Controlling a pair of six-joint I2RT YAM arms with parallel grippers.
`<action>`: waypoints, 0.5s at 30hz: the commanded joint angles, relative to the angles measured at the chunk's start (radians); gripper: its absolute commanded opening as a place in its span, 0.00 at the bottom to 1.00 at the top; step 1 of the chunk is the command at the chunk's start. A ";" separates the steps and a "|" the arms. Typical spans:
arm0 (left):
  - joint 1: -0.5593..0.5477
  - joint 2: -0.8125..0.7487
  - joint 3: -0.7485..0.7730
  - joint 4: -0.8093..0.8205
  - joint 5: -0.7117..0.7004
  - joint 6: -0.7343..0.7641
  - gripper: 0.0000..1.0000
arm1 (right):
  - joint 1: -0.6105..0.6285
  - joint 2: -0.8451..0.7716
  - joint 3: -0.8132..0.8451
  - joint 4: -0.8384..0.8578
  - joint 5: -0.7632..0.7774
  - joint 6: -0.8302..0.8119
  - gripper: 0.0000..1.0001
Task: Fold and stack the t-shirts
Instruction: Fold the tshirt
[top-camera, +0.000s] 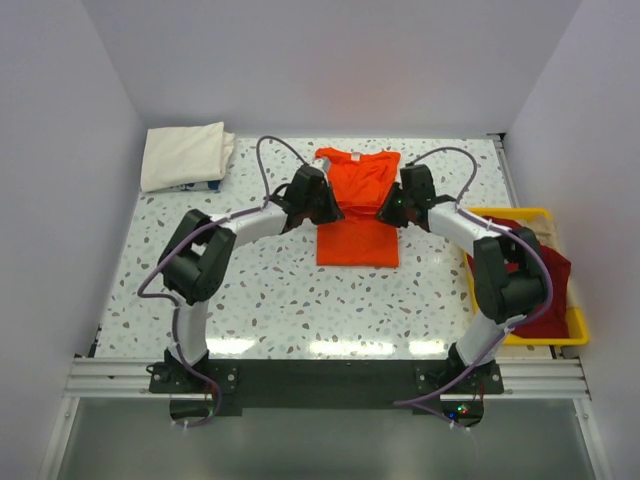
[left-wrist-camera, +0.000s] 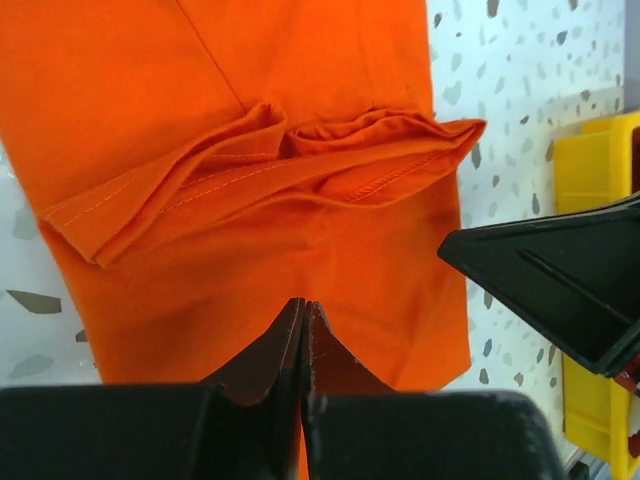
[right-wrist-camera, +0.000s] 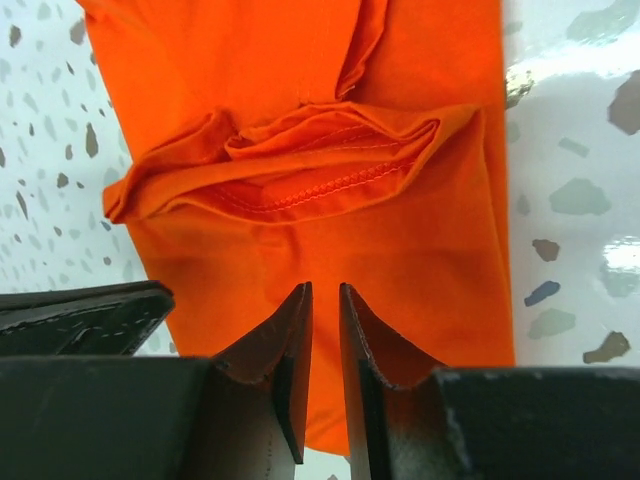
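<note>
The bright orange t-shirt (top-camera: 357, 240) lies flat at the table's back centre, folded into a narrow strip with a bunched sleeve fold across its middle. It fills the left wrist view (left-wrist-camera: 200, 100) and the right wrist view (right-wrist-camera: 400, 250). My left gripper (top-camera: 325, 205) (left-wrist-camera: 305, 303) hovers at its left edge, jaws shut together with no cloth seen between them. My right gripper (top-camera: 393, 208) (right-wrist-camera: 325, 287) hovers at its right edge, jaws a narrow gap apart and empty. The cream t-shirt (top-camera: 185, 155) lies folded at the back left. The dark red t-shirt (top-camera: 545, 265) is heaped in the tray.
A yellow plastic tray (top-camera: 578, 325) stands at the right edge of the table, partly behind my right arm; it also shows in the left wrist view (left-wrist-camera: 590, 180). White walls enclose the table at the back and both sides.
</note>
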 joint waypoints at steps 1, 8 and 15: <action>0.006 0.067 0.064 0.021 0.033 0.012 0.04 | 0.010 0.049 0.012 0.059 -0.036 -0.010 0.20; 0.021 0.154 0.180 -0.043 0.025 0.030 0.07 | 0.009 0.141 0.096 0.046 -0.041 -0.007 0.17; 0.072 0.242 0.292 -0.083 0.034 0.040 0.10 | 0.003 0.230 0.229 -0.023 -0.019 -0.020 0.18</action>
